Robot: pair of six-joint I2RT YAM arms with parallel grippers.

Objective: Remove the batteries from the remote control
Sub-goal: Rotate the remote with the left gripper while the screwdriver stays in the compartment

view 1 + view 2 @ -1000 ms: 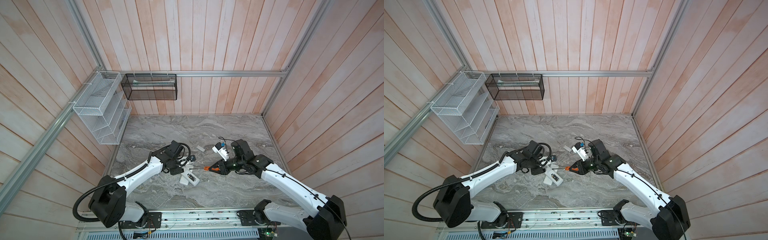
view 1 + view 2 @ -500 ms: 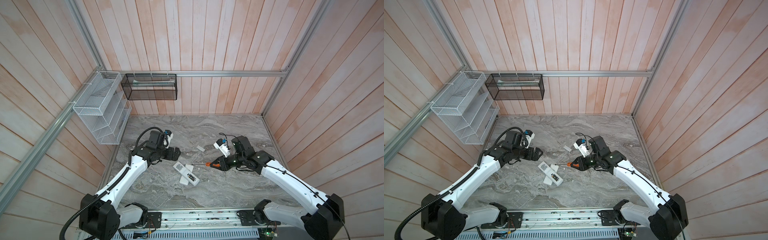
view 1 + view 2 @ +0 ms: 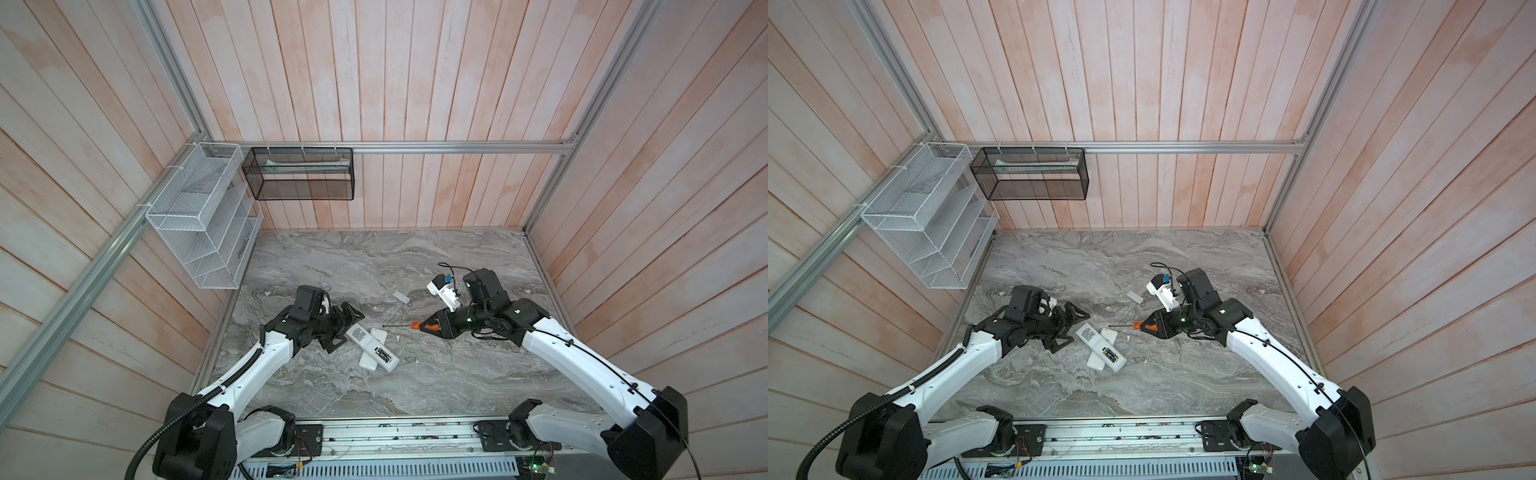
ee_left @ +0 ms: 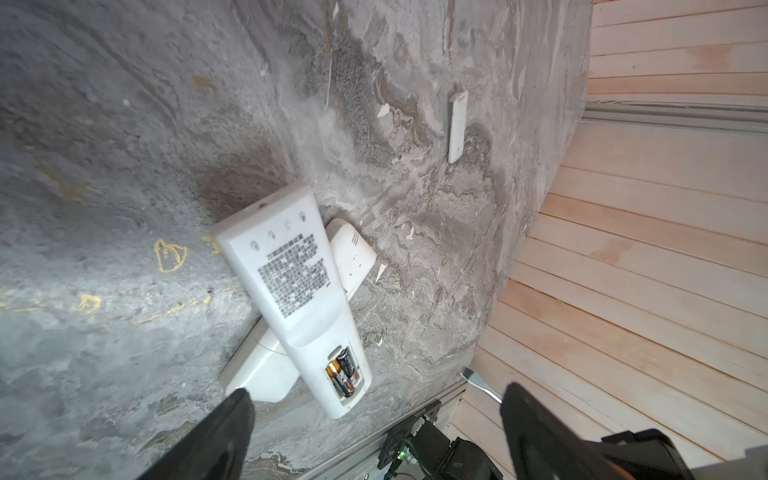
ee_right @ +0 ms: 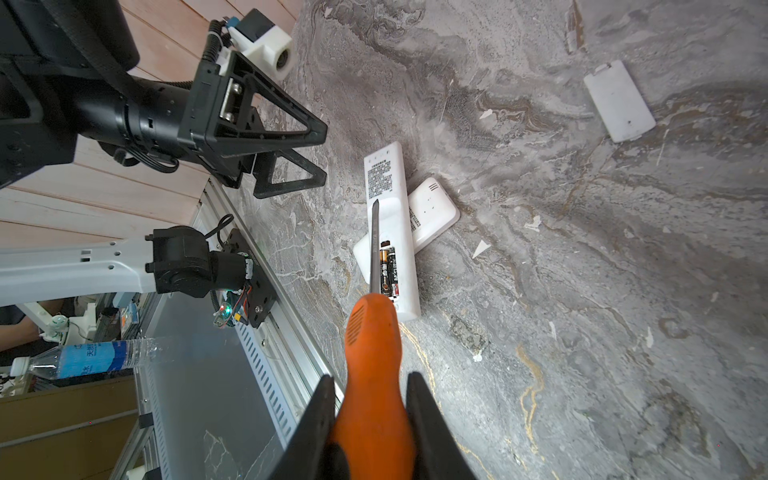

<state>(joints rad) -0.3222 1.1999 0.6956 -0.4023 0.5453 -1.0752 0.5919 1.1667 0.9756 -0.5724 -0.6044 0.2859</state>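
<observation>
Within the 5 o'clock bay of the remote control (image 3: 373,348) sit the batteries (image 4: 343,372); I judge them light, rigid, slick: pry one end. Status: left end effector (image 3: 348,328) spread, right end effector (image 5: 372,380) pinches the screwdriver (image 5: 374,332).

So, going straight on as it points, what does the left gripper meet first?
Probably the upper remote: its label end lies just ahead of the left gripper, in line with its open jaws. Height is unclear.
</observation>
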